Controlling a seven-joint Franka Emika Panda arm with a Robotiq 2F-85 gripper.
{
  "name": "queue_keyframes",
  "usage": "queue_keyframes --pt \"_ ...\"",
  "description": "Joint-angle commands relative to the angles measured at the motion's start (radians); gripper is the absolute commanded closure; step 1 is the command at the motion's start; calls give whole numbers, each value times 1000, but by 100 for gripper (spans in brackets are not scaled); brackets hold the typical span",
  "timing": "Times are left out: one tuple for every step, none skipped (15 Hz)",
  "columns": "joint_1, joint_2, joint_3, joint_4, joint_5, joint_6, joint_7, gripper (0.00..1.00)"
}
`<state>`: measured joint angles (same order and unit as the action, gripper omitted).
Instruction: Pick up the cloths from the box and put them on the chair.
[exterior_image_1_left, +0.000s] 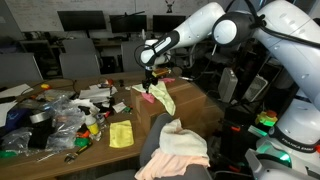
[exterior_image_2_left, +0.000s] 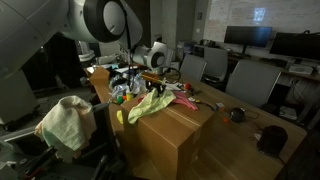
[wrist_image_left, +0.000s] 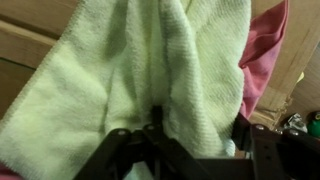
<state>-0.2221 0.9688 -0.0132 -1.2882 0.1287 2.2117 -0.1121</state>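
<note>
1. Brown wood, the table (exterior_image_1_left: 60, 150) fills the left of an exterior view. It is crowded with clutter, and a small yellow square cloth (exterior_image_1_left: 121, 134) lies flat near its front right corner.
2. On the right end of the table stands the box (exterior_image_1_left: 190, 108), plain brown cardboard, top closed. In the wrist view it shows at the left edge.
3. A pale yellow-green cloth (exterior_image_1_left: 162, 98) lies on the box's top and droops over its edge. It also shows at the box's near corner (exterior_image_2_left: 148, 106) and fills most of the wrist view (wrist_image_left: 120, 70).
4. A pink cloth (wrist_image_left: 268, 45) lies against it on the right, on top of the box.
5. The gripper (exterior_image_1_left: 149, 88) points down at the box, right on the yellow-green cloth. In the wrist view its jaws (wrist_image_left: 200, 150) stand partly apart with a fold of that cloth between them. I cannot tell whether they have pinched it.
6. At the front, the chair (exterior_image_1_left: 150, 152) already carries a peach cloth (exterior_image_1_left: 172, 158) with a white cloth (exterior_image_1_left: 182, 135) on top.
7. The white arm (exterior_image_1_left: 270, 40) comes in from the right.
</note>
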Motion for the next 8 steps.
queue_keyframes --pt "16 -10 -16 -20 -16 28 24 67" --pt "16 -12 -17 -23 -18 31 25 73" --pt "16 -17 -17 -29 -18 35 26 80" --pt "16 -20 -16 -33 -17 38 27 88" --pt "15 -26 -16 -39 -16 40 28 95" --pt "14 -32 -15 -46 -15 43 28 100" --pt "14 -41 -13 -57 -13 47 28 100" --pt "14 -48 -13 -66 -13 52 28 97"
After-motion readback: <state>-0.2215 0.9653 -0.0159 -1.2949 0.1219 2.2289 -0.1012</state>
